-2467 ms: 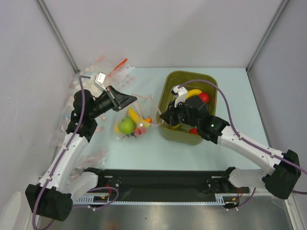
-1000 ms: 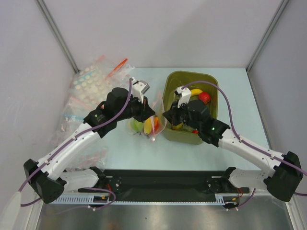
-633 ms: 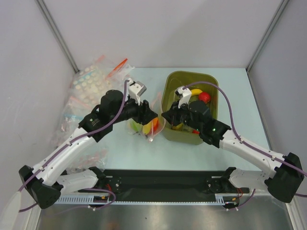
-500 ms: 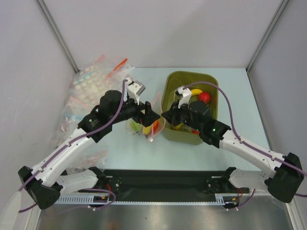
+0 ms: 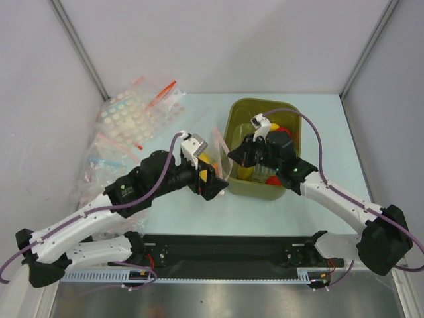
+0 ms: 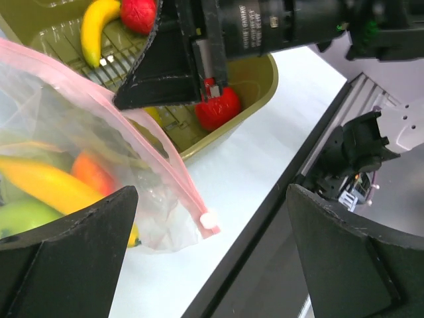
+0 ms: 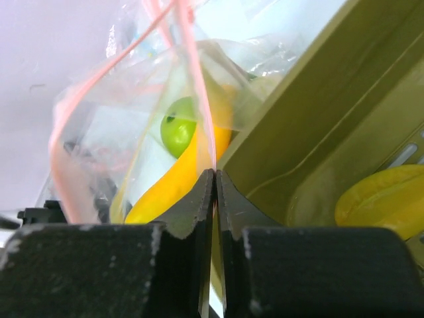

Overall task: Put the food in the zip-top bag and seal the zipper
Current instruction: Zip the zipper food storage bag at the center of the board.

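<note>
The zip-top bag point(image 5: 218, 158) hangs between the two arms, beside the left wall of the olive tub point(image 5: 240, 114). It holds a green apple point(image 7: 177, 126), a yellow banana point(image 7: 169, 182) and an orange-red piece point(image 6: 93, 173). My right gripper point(image 7: 214, 173) is shut on the pink zipper point(image 7: 199, 99) at the bag's mouth. My left gripper point(image 6: 211, 195) stands wide open just in front of the bag, and the zipper's white end tab point(image 6: 210, 222) lies between its fingers without touching them. A banana point(image 6: 96, 30) and a red tomato point(image 6: 139, 13) lie in the tub.
Clear bags printed with pastel dots point(image 5: 129, 116) are piled at the back left against the wall. The black rail point(image 5: 225, 248) runs along the near table edge. Another red piece point(image 6: 215, 112) and a yellow one point(image 7: 381, 199) sit in the tub.
My left gripper opened, let go of the bag and drew back towards the near edge. My right gripper stayed shut on the zipper and shifted slightly back over the tub.
</note>
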`<state>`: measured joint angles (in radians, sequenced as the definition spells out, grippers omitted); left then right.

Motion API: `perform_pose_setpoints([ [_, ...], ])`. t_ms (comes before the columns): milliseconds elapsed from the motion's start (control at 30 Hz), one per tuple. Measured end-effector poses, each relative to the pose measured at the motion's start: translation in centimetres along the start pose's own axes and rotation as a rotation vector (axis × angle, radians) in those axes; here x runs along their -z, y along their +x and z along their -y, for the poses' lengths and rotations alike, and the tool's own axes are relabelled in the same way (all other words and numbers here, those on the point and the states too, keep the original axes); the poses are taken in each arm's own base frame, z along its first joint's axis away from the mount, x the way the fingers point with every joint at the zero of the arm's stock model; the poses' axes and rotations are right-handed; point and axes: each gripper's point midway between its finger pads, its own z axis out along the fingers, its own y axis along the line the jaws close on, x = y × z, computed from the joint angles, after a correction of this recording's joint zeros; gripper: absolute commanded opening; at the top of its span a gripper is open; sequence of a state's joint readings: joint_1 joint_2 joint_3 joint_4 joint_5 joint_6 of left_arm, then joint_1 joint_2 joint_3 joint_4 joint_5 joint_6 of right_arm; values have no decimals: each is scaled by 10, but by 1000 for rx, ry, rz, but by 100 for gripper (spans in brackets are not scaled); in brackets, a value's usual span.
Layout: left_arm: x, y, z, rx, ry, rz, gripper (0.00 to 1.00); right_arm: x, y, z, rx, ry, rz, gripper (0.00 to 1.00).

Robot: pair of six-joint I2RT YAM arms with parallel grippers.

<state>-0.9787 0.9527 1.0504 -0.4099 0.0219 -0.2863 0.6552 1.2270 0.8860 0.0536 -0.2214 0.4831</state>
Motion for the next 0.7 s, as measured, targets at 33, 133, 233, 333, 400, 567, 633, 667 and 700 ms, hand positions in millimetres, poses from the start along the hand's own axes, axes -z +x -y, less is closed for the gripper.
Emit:
perform_pose_setpoints([
  [33,2,2,2,-4,4,23,100,-1,2,5,-18,3,-9,8],
  [133,4,12,2,-18,-1,66,100,-4,6,13,-50,5,-31,8],
  [233,-2,25,-3,-50,-20,100,100,-3,6,17,-72,0,-39,7],
  [333,-10,47,-12,-119,-51,122,100,-2,4,18,-83,-11,-40,8],
  [400,-15,64,-15,-179,-64,119,98,-2,3,18,-90,-14,-40,8],
  [567,-17,73,-13,-318,-55,168,93,-1,3,19,-96,-21,-43,8],
  [633,-10,66,-7,-356,-34,222,93,0,2,19,-97,-23,-43,8],
  [667,-5,62,-5,-371,-24,253,93,0,2,19,-98,-24,-44,8],
  [700,-1,58,-3,-384,-16,282,93,0,2,19,-98,-24,-44,8],
])
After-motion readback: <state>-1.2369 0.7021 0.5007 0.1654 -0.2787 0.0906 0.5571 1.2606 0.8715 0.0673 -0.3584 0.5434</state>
